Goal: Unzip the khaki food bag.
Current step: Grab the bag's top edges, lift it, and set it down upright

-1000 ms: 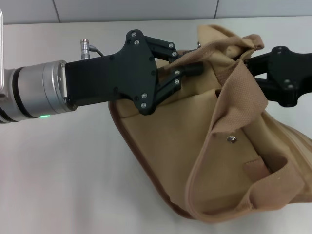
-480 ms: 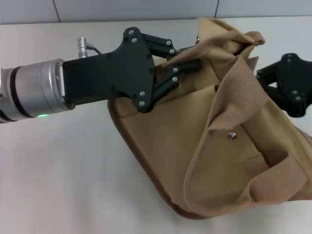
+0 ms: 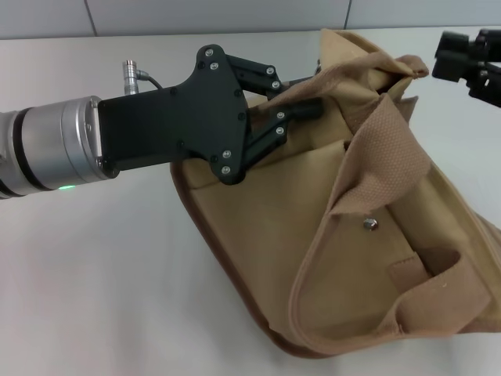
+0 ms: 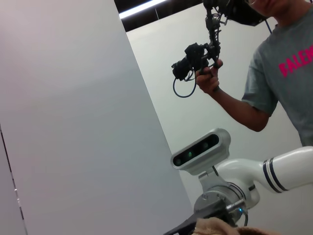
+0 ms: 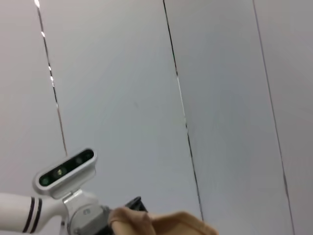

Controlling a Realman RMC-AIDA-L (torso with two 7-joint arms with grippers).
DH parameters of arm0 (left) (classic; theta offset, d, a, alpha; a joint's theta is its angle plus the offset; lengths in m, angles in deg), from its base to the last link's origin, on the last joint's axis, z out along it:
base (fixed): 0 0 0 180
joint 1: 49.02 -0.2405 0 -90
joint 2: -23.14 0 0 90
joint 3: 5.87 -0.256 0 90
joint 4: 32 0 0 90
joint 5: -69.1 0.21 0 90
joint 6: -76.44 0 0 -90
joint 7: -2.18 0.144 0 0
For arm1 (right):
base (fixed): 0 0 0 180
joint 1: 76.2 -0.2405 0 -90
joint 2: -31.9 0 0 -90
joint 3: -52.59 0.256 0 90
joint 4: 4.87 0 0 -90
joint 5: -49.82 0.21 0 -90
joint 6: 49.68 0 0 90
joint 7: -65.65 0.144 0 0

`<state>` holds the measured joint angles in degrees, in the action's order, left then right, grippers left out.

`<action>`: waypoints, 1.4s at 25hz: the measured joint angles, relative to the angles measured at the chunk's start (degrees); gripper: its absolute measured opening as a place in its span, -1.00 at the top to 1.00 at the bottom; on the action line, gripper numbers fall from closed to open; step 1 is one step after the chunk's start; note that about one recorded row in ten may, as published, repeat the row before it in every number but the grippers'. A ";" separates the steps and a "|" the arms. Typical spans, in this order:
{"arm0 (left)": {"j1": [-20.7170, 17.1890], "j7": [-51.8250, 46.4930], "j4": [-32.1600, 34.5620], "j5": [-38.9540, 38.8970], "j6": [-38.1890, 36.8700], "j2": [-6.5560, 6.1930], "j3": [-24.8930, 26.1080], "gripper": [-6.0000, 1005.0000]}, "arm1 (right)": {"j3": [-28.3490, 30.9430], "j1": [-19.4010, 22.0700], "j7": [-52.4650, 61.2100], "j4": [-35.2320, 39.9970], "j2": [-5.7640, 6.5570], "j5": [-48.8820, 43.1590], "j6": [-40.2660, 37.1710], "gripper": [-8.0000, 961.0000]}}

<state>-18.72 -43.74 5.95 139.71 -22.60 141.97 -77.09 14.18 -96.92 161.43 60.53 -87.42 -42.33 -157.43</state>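
Note:
The khaki food bag [image 3: 274, 227] lies tilted on the white table [image 3: 94, 282], with its brown-edged base [image 3: 223, 270] toward me. A wide webbing handle [image 3: 387, 149] drapes over its front above the small metal snap [image 3: 369, 225]. My left gripper [image 3: 301, 94] is shut on the fabric at the bag's top edge, at the far left corner. My right gripper [image 3: 470, 63] is at the far right, clear of the bag. The zipper is hidden behind the folded top. A strip of khaki fabric shows in the left wrist view [image 4: 215, 227] and in the right wrist view [image 5: 171, 223].
A grey wall [image 3: 235, 16] runs behind the table's far edge. In the left wrist view a person [image 4: 283, 73] stands holding a camera rig [image 4: 195, 56] behind my right arm [image 4: 264, 171].
My right gripper has pulled away from the bag's top, moving to the far right corner of the view. The bag's top and handle have slumped a little. My left gripper keeps its hold.

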 joint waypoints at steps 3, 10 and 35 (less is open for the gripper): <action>0.01 0.16 0.02 0.00 -0.10 0.00 -0.04 0.84 | -1.06 -0.06 -3.77 -2.44 -0.13 0.49 0.83 0.54; 0.38 0.68 0.02 0.06 -0.10 0.00 -0.22 0.84 | -7.13 -0.94 -6.30 -5.35 -0.20 0.37 4.65 0.06; 0.47 2.02 1.16 0.51 0.88 -0.26 -1.53 0.84 | -15.32 -4.05 6.90 8.67 0.56 -18.02 -1.05 -0.44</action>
<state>-18.26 -41.72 7.11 140.22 -21.72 141.71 -78.62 -1.14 -100.96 168.34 69.19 -86.86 -60.35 -158.48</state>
